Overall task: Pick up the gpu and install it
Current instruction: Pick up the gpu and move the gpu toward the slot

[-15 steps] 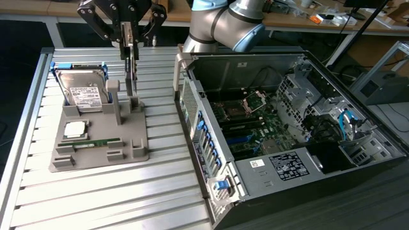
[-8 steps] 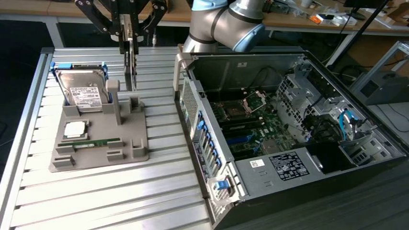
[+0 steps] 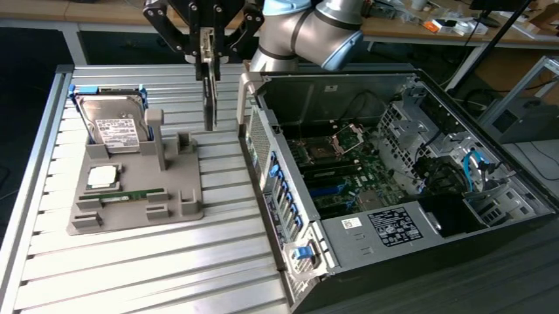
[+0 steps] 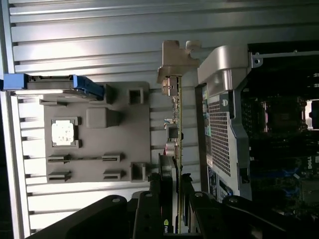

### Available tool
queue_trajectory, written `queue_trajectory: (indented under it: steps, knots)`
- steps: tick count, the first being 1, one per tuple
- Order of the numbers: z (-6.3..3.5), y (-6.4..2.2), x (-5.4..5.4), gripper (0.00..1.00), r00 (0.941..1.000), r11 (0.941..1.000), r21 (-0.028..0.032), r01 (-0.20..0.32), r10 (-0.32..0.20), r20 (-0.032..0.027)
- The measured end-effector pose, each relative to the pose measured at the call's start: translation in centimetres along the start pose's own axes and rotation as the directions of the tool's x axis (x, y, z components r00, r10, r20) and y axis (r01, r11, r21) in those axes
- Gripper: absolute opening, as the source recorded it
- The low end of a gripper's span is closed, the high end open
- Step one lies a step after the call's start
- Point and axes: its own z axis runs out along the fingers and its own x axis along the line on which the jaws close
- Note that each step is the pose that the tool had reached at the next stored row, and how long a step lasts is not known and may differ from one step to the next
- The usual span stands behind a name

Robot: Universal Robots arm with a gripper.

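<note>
My gripper [image 3: 209, 55] is shut on the gpu [image 3: 208, 98], a thin card that hangs edge-on in the air above the slatted table. It is between the grey fixture [image 3: 179, 209] and the open computer case [image 3: 262, 131], clear of both. In the wrist view the gpu [image 4: 178, 119] runs away from my gripper [image 4: 175, 186] as a narrow green edge. Its silver metal end bracket [image 4: 174, 57] is at the far end, beside the case's rear corner [image 4: 224, 69]. The motherboard [image 3: 349, 170] lies exposed inside the case.
The fixture holds a silver hard drive [image 3: 118, 124] in a blue carrier, a CPU [image 3: 103, 175] and a narrow green RAM stick [image 3: 122, 195]. The case's raised side wall [image 3: 279, 190] stands between the card and the motherboard. Cluttered desks sit behind the table.
</note>
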Motion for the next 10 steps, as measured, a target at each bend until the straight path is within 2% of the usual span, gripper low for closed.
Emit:
queue_trajectory:
  steps: [1, 2, 3, 5, 6, 10]
  knots:
    - [0.03, 0.08, -1.1, 0.27, 1.0000, 0.9997, 0.0229, 0.000, 0.000, 0.0014]
    - [0.03, 0.09, -1.3, 0.27, 1.0000, 0.9989, 0.0467, 0.001, -0.001, 0.0030]
    - [0.04, 0.10, -1.4, 0.27, 1.0000, 0.9984, 0.0561, 0.001, -0.002, 0.0038]
    - [0.05, 0.13, -1.7, 0.27, 1.0000, 0.9976, 0.0697, 0.002, -0.002, 0.0046]
    - [0.06, 0.14, -2.0, 0.27, 1.0000, 0.9972, 0.0744, 0.002, -0.002, 0.0048]
    - [0.07, 0.14, -2.7, 0.27, 1.0000, 0.9965, 0.0832, 0.002, -0.002, 0.0051]
